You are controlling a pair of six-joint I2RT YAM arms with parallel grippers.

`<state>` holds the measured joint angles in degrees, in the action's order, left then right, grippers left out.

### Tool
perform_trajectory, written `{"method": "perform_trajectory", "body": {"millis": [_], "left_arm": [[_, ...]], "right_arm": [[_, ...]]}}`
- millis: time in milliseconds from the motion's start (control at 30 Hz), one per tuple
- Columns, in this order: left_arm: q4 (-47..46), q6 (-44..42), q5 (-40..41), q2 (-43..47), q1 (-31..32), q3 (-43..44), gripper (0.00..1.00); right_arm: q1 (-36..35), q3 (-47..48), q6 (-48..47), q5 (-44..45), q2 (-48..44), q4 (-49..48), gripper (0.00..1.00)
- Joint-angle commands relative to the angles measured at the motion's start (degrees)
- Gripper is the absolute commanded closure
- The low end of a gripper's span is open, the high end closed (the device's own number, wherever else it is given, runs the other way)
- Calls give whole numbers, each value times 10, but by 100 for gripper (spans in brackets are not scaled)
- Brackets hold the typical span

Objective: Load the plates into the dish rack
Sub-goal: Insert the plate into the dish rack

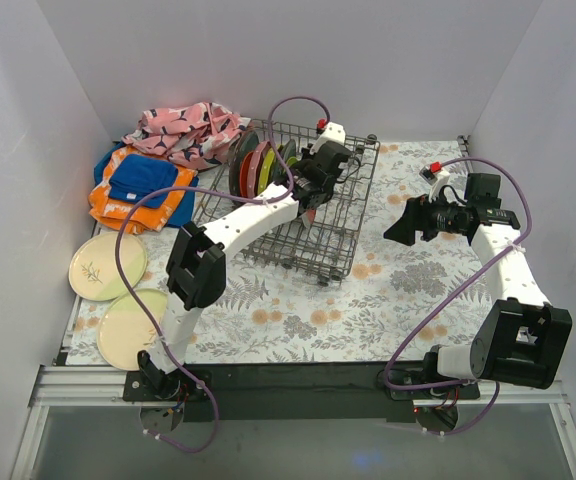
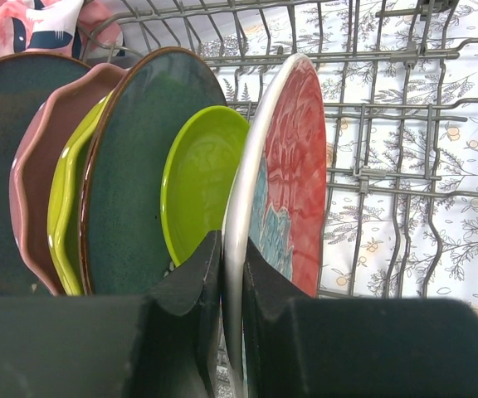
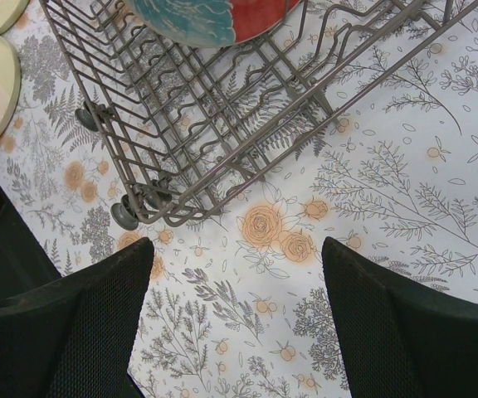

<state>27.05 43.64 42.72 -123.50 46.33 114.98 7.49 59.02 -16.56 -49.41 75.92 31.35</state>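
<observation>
Left arm: stretched forward over the dish rack (image 1: 343,225); left gripper (image 2: 232,249) pinched on the rim of the red plate (image 2: 297,157), which stands upright in the rack beside a lime green plate (image 2: 202,178); right arm: raised above the floral table cover (image 3: 388,207), right gripper (image 3: 237,249) spread wide, holding nothing; two cream plates (image 1: 107,266) lie flat near the table's left edge

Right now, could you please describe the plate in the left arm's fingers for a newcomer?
Find the grey wire rack on the flowered table; plates stand in a row inside. The held plate ends that row on the right, and it alone is part red, part teal.
</observation>
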Motion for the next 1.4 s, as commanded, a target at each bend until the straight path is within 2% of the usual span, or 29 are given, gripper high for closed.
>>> {"method": "perform_trajectory", "body": {"millis": [0,133,467,600,867,1367], "left_arm": [[-17,51,-4,58,-11,2,84],[-9,54,-9,56,-17,7,70],[5,58,-10,52,-21,22,59],[13,58,-11,54,-21,35,56],[20,57,-89,60,-20,40,54],[57,68,-126,33,-21,56,53]], "right_arm": [[3,-5,-8,-5,-1,-7,13],[3,-5,-8,-5,-1,-7,13],[3,-7,-8,-6,-2,-7,13],[3,-8,-8,-7,-2,-7,13],[4,-7,-8,-8,-1,-7,13],[4,-7,-9,-8,-2,-7,13]]}}
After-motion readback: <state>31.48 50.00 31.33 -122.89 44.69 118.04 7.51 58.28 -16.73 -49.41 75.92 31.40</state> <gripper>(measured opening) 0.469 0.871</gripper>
